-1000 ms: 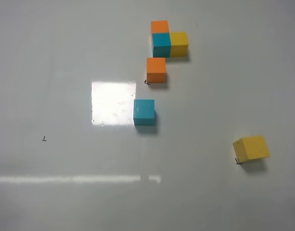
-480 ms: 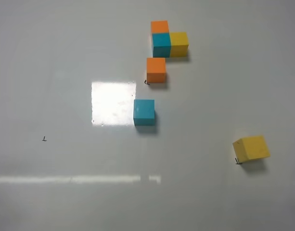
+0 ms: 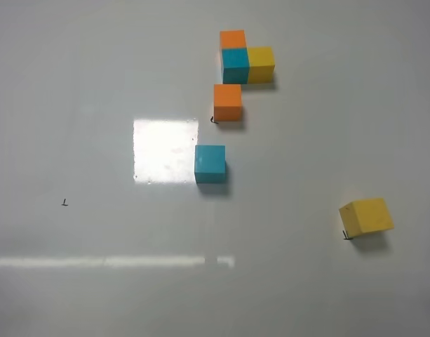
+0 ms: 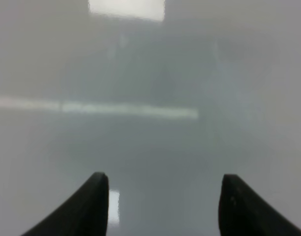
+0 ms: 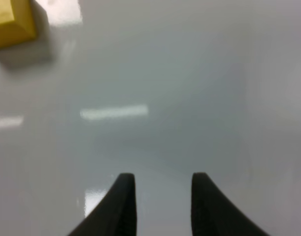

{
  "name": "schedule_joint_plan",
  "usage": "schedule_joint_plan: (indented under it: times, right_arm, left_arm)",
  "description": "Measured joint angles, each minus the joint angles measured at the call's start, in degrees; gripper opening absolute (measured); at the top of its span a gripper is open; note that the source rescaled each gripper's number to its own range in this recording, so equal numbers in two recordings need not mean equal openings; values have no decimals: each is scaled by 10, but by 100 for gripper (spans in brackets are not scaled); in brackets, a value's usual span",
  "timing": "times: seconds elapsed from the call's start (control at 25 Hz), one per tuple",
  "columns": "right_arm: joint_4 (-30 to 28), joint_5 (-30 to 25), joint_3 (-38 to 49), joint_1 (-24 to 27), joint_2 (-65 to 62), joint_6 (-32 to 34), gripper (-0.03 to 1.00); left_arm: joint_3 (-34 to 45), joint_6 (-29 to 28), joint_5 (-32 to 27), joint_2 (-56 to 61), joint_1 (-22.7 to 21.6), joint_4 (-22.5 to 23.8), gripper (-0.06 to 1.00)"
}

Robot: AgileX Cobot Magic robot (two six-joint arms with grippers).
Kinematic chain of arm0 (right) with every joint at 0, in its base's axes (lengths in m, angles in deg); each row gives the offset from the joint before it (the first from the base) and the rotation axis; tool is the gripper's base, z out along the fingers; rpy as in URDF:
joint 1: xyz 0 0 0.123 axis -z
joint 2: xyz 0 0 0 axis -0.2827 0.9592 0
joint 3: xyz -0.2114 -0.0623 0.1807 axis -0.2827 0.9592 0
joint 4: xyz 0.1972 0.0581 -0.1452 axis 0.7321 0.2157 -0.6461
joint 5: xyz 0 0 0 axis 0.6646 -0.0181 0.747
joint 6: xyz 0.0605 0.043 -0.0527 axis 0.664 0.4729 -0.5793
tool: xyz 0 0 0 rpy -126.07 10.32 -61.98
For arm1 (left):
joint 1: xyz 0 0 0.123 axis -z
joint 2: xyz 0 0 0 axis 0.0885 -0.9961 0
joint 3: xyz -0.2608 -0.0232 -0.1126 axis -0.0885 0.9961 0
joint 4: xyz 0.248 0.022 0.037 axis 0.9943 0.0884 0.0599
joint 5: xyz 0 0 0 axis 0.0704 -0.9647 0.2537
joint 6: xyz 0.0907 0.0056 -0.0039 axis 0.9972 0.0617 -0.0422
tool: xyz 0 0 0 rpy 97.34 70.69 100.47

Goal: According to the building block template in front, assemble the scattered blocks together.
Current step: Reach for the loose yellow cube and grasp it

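Observation:
The building block template [image 3: 237, 64] lies at the far middle of the white table: teal at the corner, orange behind it, yellow to its right. The loose orange cube [image 3: 227, 102] sits just in front of it. The loose teal cube [image 3: 210, 163] is nearer, at the centre. The loose yellow cube [image 3: 367, 216] lies at the right, turned slightly; its corner shows in the right wrist view [image 5: 10, 22]. Neither gripper shows in the high view. My left gripper [image 4: 162, 196] is open over bare table. My right gripper [image 5: 162, 196] is open and empty, apart from the yellow cube.
Small black marks lie on the table at the left [image 3: 64, 203], by the orange cube [image 3: 214, 120] and by the yellow cube [image 3: 348, 237]. A bright square glare patch [image 3: 165, 149] sits left of the teal cube.

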State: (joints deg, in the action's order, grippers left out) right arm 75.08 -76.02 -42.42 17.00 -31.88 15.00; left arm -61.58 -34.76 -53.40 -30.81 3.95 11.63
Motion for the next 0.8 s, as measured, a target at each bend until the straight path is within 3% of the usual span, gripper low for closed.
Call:
schedule_joint_plan:
  times: [0.12, 0.24, 0.48, 0.56, 0.68, 0.8]
  right_arm:
    - [0, 0, 0, 0, 0, 3, 0]
    - [6, 3, -12, 0, 6, -36, 0]
    - [19, 22, -146, 0, 171, -207, 3]
    - [31, 26, -186, -6, 247, -283, 11]
    - [55, 51, -227, -49, 329, -394, 41]
    - [67, 72, -247, -99, 390, -508, 63]
  left_arm:
    - [0, 0, 0, 0, 0, 0, 25]
    - [0, 1, 0, 0, 0, 0, 25]
    - [0, 2, 0, 0, 0, 0, 25]
    - [0, 2, 0, 0, 0, 0, 25]
    - [0, 2, 0, 0, 0, 0, 25]
    - [0, 2, 0, 0, 0, 0, 25]
